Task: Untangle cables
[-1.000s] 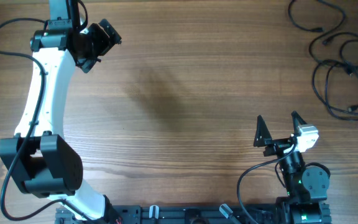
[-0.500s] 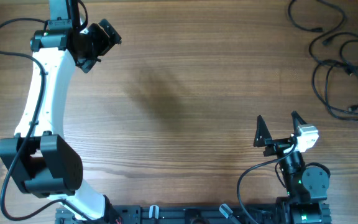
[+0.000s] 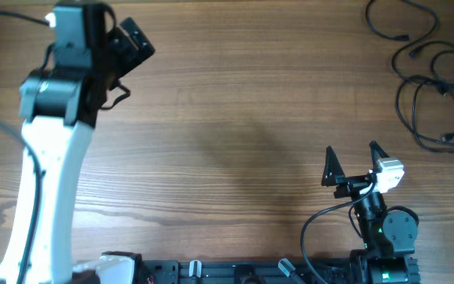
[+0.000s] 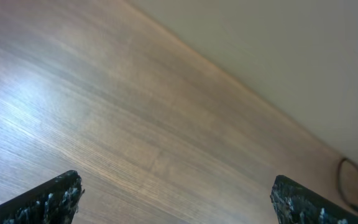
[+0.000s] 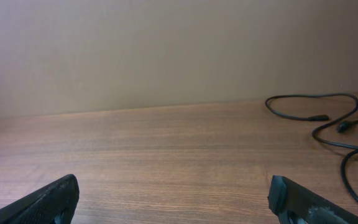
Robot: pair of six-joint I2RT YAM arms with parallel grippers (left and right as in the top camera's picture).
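The cables [image 3: 432, 75] lie in loose, overlapping black loops at the table's far right corner, with small plugs at their ends. In the right wrist view the cables [image 5: 319, 109] curl at the far right, well ahead of my fingers. A short arc of cable [image 4: 344, 183] shows at the right edge of the left wrist view. My left gripper [image 3: 136, 49] hangs open over the far left of the table, nothing between its fingers [image 4: 58, 196]. My right gripper [image 3: 351, 151] stands open near the front right, empty, well short of the cables.
The wooden table [image 3: 235, 134] is bare between the two arms. A pale wall runs behind the table's far edge [image 5: 166, 107]. The arm bases and a black rail [image 3: 235, 272] sit at the front edge.
The left arm has swung and now looks larger and higher in the overhead view, its gripper still over the far left corner. The right arm and the cables have not moved.
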